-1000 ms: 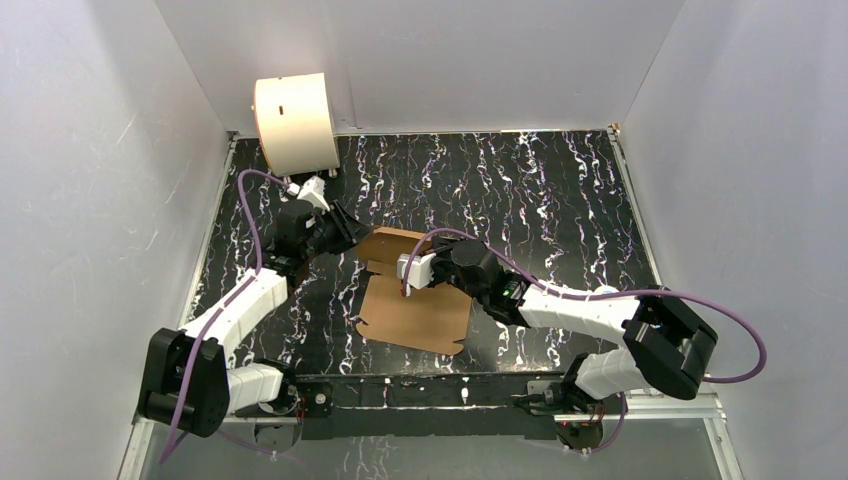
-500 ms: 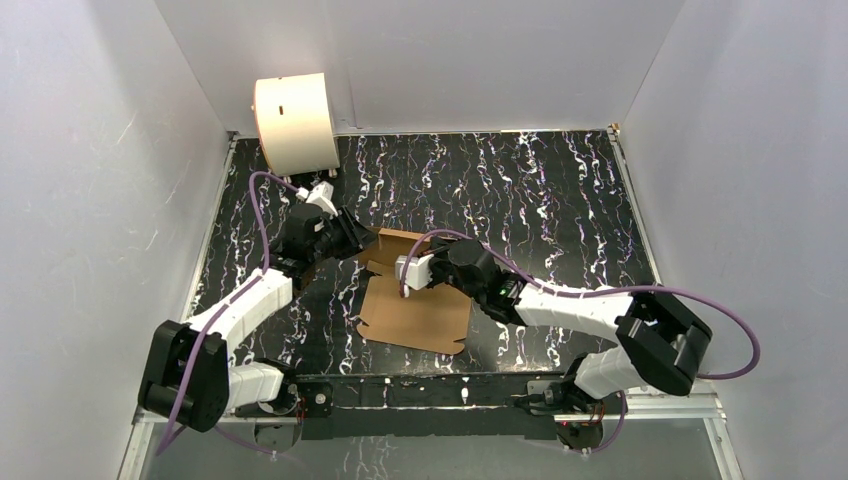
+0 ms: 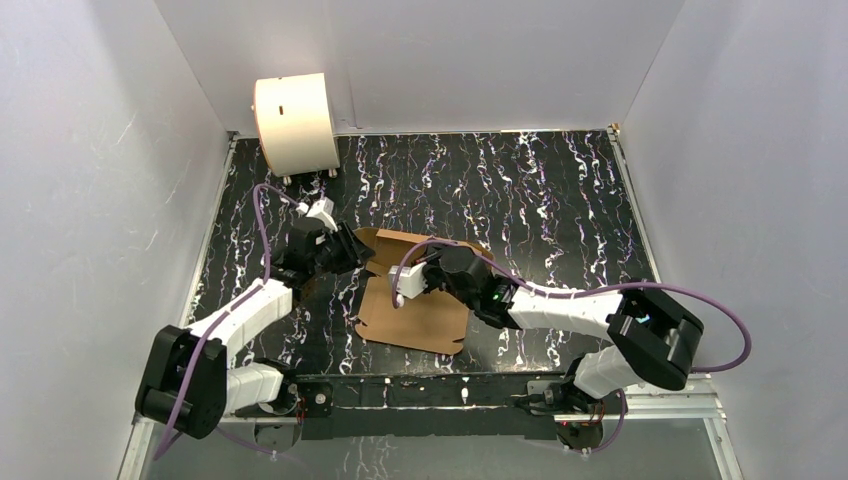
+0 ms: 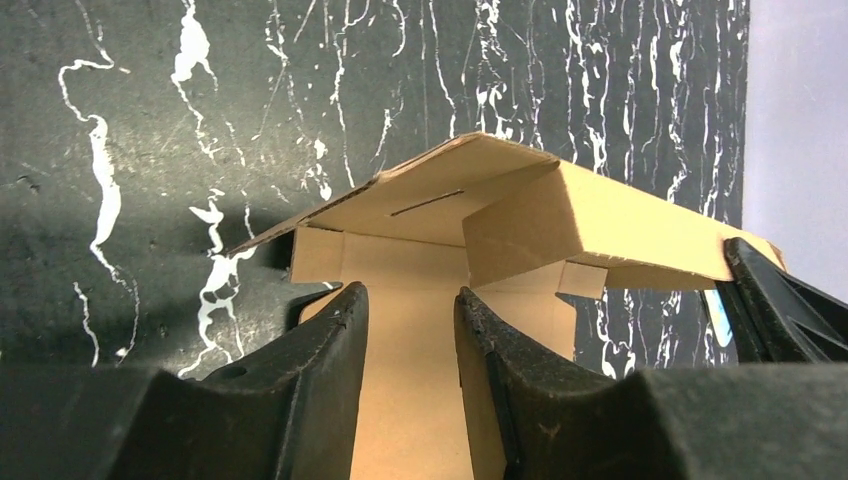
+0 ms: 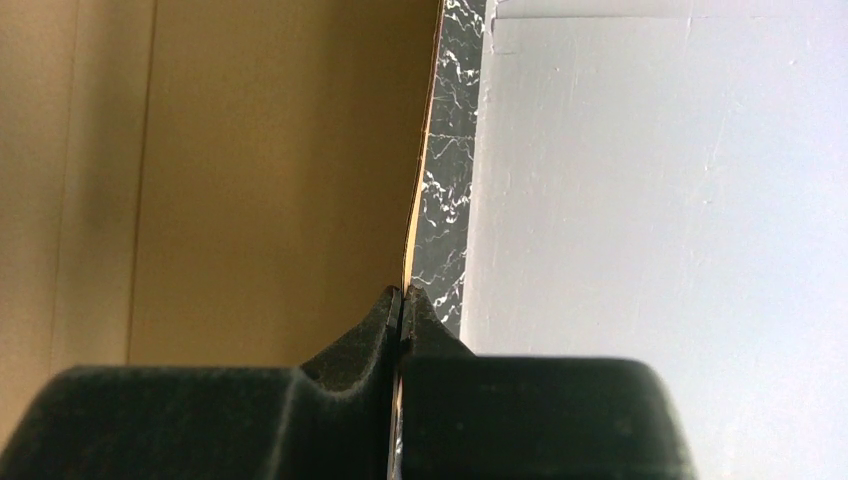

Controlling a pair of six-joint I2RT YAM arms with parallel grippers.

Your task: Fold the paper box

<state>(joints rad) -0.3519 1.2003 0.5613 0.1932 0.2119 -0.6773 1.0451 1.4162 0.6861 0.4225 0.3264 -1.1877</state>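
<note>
The paper box [image 3: 418,318] lies on the dark marbled desk [image 3: 560,200] just ahead of the two arm bases, its near panel flat and its far flaps [image 4: 590,220] lifted into a low roof. The right claw [image 5: 401,300] is pinched tight on the thin edge of a cardboard panel [image 5: 250,180], likely to hold that wall upright. The left claw [image 4: 410,295] hovers low at the box's left end, fingers narrowly parted and gripping nothing, probably lined up to press a flap inward
</note>
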